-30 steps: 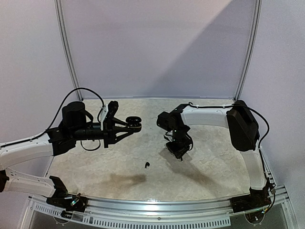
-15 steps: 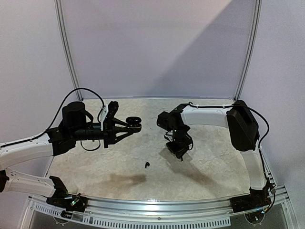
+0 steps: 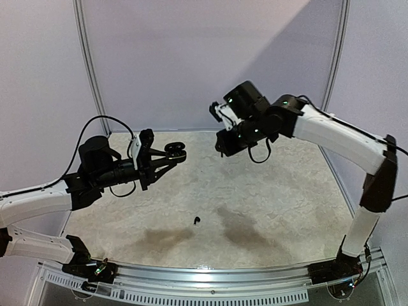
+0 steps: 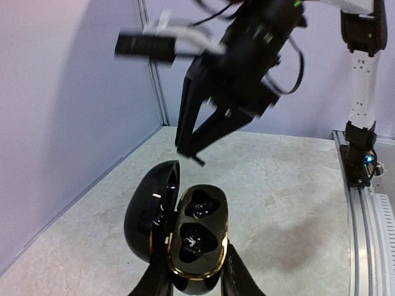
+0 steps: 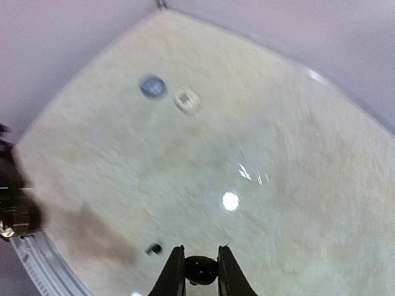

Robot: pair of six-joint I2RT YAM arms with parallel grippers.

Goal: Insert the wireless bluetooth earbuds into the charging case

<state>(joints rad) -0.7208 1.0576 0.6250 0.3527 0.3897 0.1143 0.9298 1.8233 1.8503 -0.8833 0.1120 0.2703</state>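
Observation:
My left gripper (image 3: 167,157) (image 4: 197,274) is shut on the base of the black, gold-rimmed charging case (image 3: 176,152) (image 4: 197,231) and holds it in the air. The case's lid (image 4: 148,206) stands open to the left. Its two wells look dark with small glints. My right gripper (image 3: 222,144) (image 5: 199,264) hangs high, just right of the case, shut on one black earbud (image 5: 200,271). In the left wrist view the right gripper (image 4: 190,154) points down at the case from just above. A second black earbud (image 3: 196,221) (image 5: 153,249) lies on the table.
The table (image 3: 280,210) is pale and speckled, with walls at the back and sides and a metal rail (image 3: 210,275) at the near edge. Far off in the right wrist view lie a small grey thing (image 5: 151,86) and a small white one (image 5: 187,100), both blurred.
My right arm has risen from low over the table to high beside the case, carrying the black earbud. The left gripper has lifted the case slightly.

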